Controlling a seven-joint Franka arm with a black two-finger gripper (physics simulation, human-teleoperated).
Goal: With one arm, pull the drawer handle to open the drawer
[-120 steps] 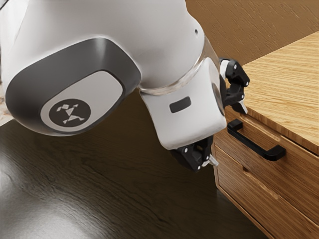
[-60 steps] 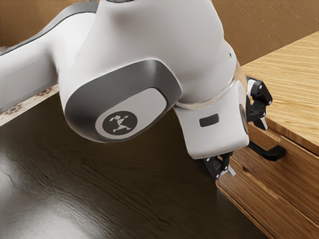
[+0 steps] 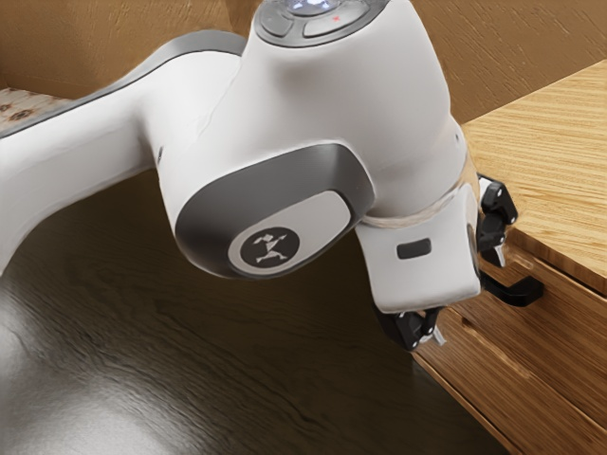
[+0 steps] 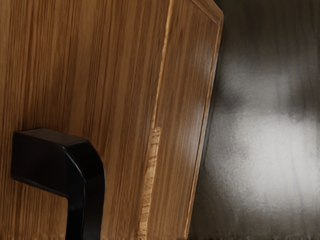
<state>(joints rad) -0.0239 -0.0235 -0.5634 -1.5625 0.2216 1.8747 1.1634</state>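
The black pincer (image 3: pixel 462 284) is open wide. One finger (image 3: pixel 495 220) sits up near the top edge of the cabinet (image 3: pixel 550 152), and the other one hangs low, by the corner of the drawer front. The black handle (image 3: pixel 517 287) sits between them, and I can't see either finger touching it. The white hand hides the near end of the handle, so just the far end sticks out. The handle is on the top drawer (image 3: pixel 569 327), which is made of darker brown wood. This drawer front looks level with the drawer below (image 3: pixel 512 398), so it seems shut. In the wrist view, one bent end of the handle (image 4: pixel 75 175) is very close to the hand and stands out from the wood. The big white and grey arm (image 3: pixel 313 123) comes in from the exterior view's left. The cabinet stands on a dark, shiny worktop (image 3: pixel 142 379). Behind it all is a brown wall (image 3: pixel 531 47).
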